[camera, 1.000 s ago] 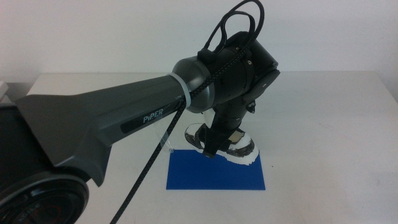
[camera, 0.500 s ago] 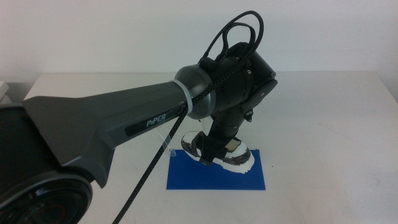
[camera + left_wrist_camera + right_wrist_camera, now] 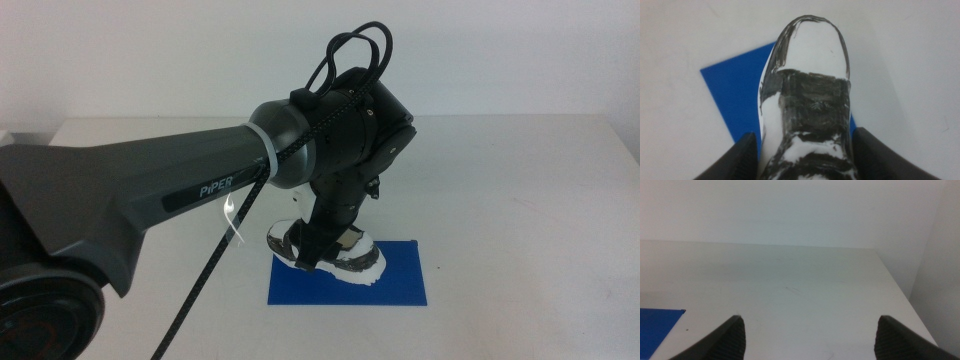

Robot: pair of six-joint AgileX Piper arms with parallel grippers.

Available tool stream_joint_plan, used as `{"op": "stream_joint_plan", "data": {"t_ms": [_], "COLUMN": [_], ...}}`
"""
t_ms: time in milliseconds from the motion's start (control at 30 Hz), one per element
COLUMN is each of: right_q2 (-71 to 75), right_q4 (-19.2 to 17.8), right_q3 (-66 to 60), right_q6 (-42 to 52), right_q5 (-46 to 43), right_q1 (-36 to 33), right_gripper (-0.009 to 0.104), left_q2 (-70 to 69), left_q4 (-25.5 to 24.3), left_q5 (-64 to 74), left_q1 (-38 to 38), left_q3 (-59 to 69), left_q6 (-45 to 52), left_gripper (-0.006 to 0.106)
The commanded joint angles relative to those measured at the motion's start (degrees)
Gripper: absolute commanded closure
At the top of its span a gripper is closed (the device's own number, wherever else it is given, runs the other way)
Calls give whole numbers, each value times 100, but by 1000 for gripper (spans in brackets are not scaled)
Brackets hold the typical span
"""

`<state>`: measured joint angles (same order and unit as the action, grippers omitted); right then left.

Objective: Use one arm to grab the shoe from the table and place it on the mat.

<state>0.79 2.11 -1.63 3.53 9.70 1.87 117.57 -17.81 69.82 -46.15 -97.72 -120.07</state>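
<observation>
Shoe first: the small white low-top sneaker with black patterned panels [image 3: 325, 252] sits over the left part of the thin royal-blue rectangular mat [image 3: 395, 280], its toe end sticking out past the mat's left edge in the middle view. From here I can't say whether the sole is resting on the mat or just above it. The mat lies flat on the wide plain white tabletop [image 3: 520, 200].

The big glossy black arm with grey "PiPER" lettering [image 3: 190, 190] reaches in from the left, a black braided cable [image 3: 215, 270] hanging along it and looping above the wrist. Its left gripper [image 3: 322, 255] points down onto the shoe. In the left wrist view that gripper [image 3: 802, 162] has its two dark jaws spread to the shoe's width, one against each side of the sneaker [image 3: 807, 100] around its middle, so it has hold of the shoe. Blue mat [image 3: 735, 90] shows beside and beneath the shoe, with the white toe cap reaching out over bare table [image 3: 900, 60].

The right gripper [image 3: 810, 335] waits off to the side, jaws wide apart with nothing between them, looking across the white table [image 3: 790, 285] with a corner of the blue mat [image 3: 655, 325] at the edge.
</observation>
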Motion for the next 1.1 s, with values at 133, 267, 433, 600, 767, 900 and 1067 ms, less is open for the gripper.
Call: {"op": "stream_joint_plan", "data": {"t_ms": [133,267,433,600,767,900,1067], "right_q2": [116,116,116,116,116,116,116], "right_q4": [-49,-49,-49,-49,-49,-49,-49], "right_q3": [54,54,54,54,54,54,54], "right_q6": [72,72,72,72,72,72,72], "right_q5": [-455,-455,-455,-455,-455,-455,-455], "right_q1": [-18,-18,-18,-18,-18,-18,-18], "right_gripper": [29,29,29,29,29,29,29], "left_q2": [-292,-102,17,33,157,245,261], "left_q4": [49,236,316,323,561,575,657], "left_q5": [579,579,566,413,250,171,-144], "left_q1": [2,2,2,68,160,160,160], "left_q3": [-183,-349,-475,-475,-475,-475,-475], "left_q6": [-136,-136,-136,-136,-136,-136,-136], "left_gripper": [102,102,102,102,102,102,102]}}
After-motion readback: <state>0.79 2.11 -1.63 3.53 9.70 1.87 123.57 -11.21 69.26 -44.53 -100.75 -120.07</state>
